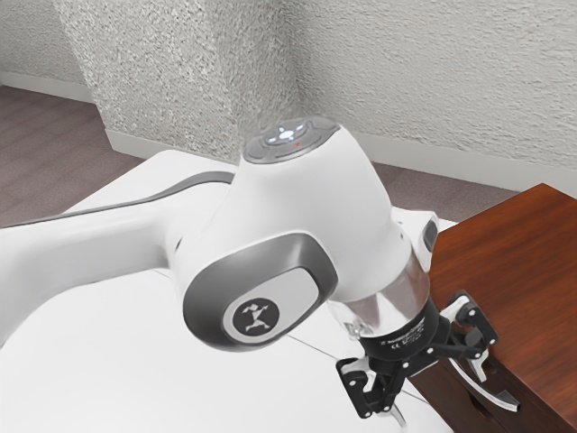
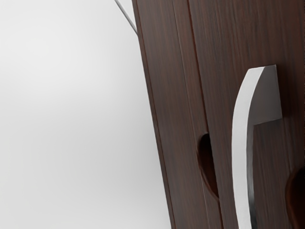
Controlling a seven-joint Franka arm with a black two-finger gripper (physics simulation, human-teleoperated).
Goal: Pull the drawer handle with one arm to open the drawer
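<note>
A dark wooden cabinet (image 1: 518, 262) stands at the exterior view's right edge of the white table. Its drawer front (image 2: 181, 95) faces my hand and carries a curved silver handle (image 1: 493, 390) (image 2: 244, 157). My black gripper (image 1: 431, 383) hangs just in front of the drawer front, open, its fingers spread wide. One finger (image 1: 476, 332) sits close above the handle's near end; the other finger (image 1: 365, 397) is out over the table. Nothing is held between them. Whether the drawer is shut or slightly out cannot be told.
The white table (image 1: 135, 361) spreads under the arm toward the exterior view's left. A textured wall and a jutting pillar (image 1: 180, 72) stand behind. My own bulky white arm link (image 1: 297, 244) hides much of the table's middle.
</note>
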